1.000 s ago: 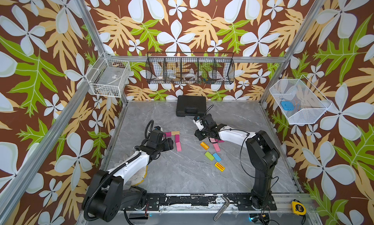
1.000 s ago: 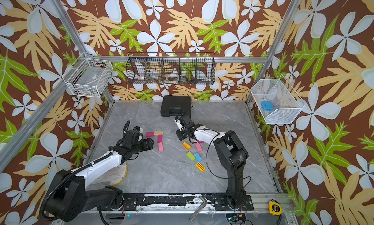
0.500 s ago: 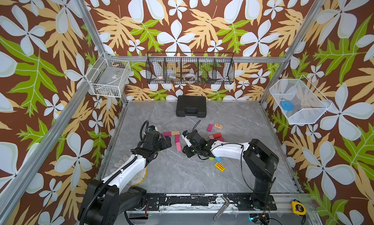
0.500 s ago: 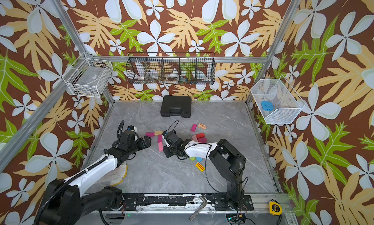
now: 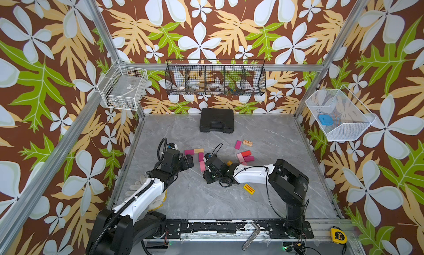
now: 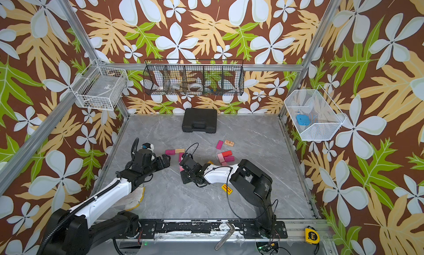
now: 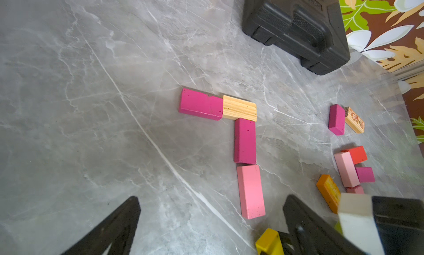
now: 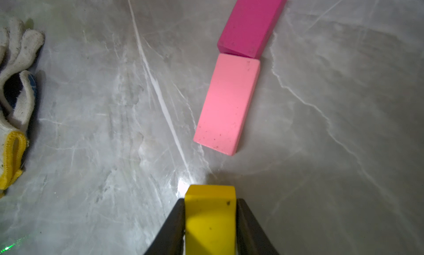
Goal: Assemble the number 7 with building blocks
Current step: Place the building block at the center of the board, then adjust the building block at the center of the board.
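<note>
Four building blocks form an angle in both top views: a magenta block (image 5: 189, 152) and a wood block (image 5: 198, 150) end to end, with a magenta block (image 7: 244, 140) and a pink block (image 5: 202, 166) (image 8: 227, 104) running down from the wood one. My right gripper (image 8: 210, 210) (image 5: 207, 174) is shut on a yellow block (image 8: 210, 219) (image 7: 268, 241), just short of the pink block's near end and low over the table. Left of the figure, my left gripper (image 7: 211, 221) (image 5: 189, 162) stands open and holds nothing.
Loose blocks lie to the right: magenta (image 5: 238, 144), printed wood (image 5: 247, 142), red (image 5: 246, 153), pink (image 5: 240, 158), orange (image 5: 229, 162), yellow red-striped (image 5: 249, 189). A black case (image 5: 216, 123) stands at the back. A work glove (image 8: 13, 81) lies under the left arm.
My right arm has swung left from the loose blocks to the pink block's near end, carrying the yellow block. My left gripper has opened wider and drawn back slightly.
</note>
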You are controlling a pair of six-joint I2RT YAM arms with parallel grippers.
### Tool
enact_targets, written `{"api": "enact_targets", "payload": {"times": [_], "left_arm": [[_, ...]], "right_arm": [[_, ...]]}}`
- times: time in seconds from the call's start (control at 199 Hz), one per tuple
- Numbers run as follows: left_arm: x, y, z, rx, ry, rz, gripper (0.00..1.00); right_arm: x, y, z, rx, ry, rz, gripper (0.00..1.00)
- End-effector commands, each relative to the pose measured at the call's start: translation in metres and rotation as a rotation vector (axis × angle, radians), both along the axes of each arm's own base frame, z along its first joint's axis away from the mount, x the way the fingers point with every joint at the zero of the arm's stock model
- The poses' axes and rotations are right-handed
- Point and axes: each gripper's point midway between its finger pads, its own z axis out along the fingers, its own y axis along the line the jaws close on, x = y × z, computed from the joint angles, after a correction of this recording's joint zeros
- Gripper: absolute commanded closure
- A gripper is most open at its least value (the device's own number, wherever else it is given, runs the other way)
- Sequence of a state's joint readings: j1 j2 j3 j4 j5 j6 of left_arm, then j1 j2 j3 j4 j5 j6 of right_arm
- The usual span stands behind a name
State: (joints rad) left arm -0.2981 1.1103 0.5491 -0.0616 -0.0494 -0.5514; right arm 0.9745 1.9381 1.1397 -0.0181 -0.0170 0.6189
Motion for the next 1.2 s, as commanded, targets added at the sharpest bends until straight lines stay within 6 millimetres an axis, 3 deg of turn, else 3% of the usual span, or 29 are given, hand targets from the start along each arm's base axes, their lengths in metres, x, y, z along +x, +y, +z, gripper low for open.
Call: {"api": "enact_targets", "payload": {"times": [0.0,0.1,0.246,0.386,0.597,0.833,1.194], "left_arm": [[0.003,0.000,0.005,-0.011,-0.022,0.009,0.00],[0.002,0.002,0.004,-0.006,-0.021,0.016,0.00],[0.002,0.001,0.000,-0.005,-0.006,0.013,0.05],[0.002,0.000,-0.005,0.000,0.012,0.008,0.06],[0.001,0.003,-0.005,0.012,0.016,0.014,0.07],[0.002,0.003,-0.008,0.019,0.026,0.016,0.06],[0.003,0.001,-0.009,0.019,0.028,0.009,0.06]], "right_arm": [[0.008,0.005,0.010,0.016,-0.039,0.000,0.57],[0.013,0.003,0.024,0.019,-0.082,0.018,0.51],[0.030,-0.011,0.038,0.013,-0.118,0.012,0.54],[0.043,-0.021,0.027,-0.021,-0.112,0.026,0.61],[0.055,-0.017,0.012,-0.058,-0.114,0.055,0.63],[0.056,-0.017,-0.002,-0.090,-0.098,0.067,0.63],[0.054,-0.012,-0.004,-0.077,-0.092,0.092,0.63]]}}
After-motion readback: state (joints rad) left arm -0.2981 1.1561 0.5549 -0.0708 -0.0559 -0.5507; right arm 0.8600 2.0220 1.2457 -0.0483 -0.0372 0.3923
